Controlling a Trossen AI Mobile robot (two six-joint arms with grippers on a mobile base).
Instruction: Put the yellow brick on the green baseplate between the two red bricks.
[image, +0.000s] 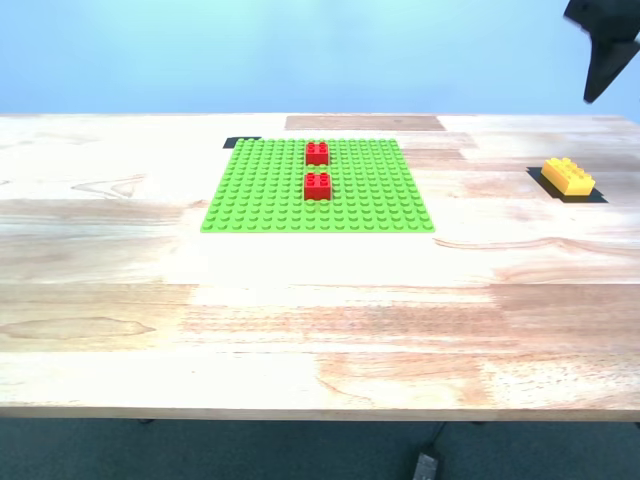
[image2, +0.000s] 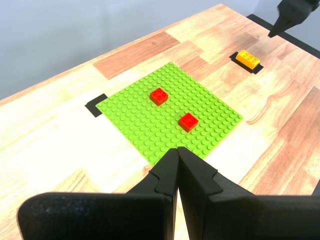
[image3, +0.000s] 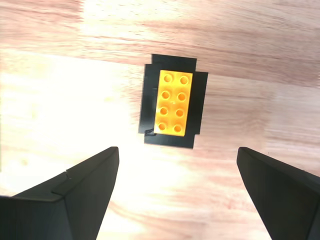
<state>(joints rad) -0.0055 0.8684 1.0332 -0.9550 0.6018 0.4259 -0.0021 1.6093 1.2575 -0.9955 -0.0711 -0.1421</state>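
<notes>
Beneath my second gripper (image3: 177, 172) — spread wide — yellow brick (image3: 173, 102).

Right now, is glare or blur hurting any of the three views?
Exterior view: sharp, with a pale washed-out band across the table in front of the green baseplate. First wrist view: bright sheen on the wood beside the baseplate; my first gripper looms large. Second wrist view: strong glare whitens the wood, yet the yellow brick stays crisp.

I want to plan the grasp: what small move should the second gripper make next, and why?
Probably lower my second gripper straight toward the yellow brick. Its jaws stand wide open above the brick, which lies untouched on a black patch, off the green baseplate.
</notes>
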